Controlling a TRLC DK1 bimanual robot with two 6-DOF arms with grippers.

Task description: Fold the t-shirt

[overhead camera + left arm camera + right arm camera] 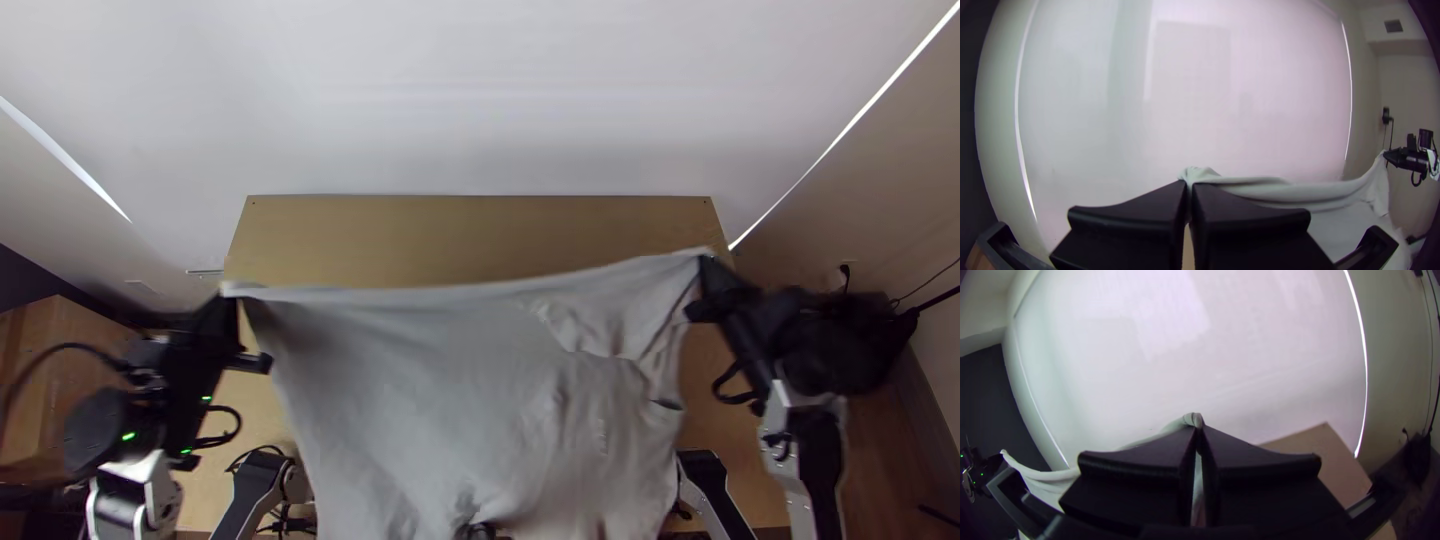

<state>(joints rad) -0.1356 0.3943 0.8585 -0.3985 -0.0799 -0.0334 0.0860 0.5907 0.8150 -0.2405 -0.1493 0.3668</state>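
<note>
T-shirt (450, 390) of light grey cloth hangs stretched out between the 2 grippers, above the light wooden worktop (480, 235). The left gripper, black with wide flat fingers (1190, 185), is clenched on 1 end of the upper edge; the matching black right gripper (1198, 426) pinches the other end. Opening out looks well advanced, though creases run down from near the right gripper. No finished fold is visible, so laying it flat beneath the grippers and all the folding probably remain.
</note>
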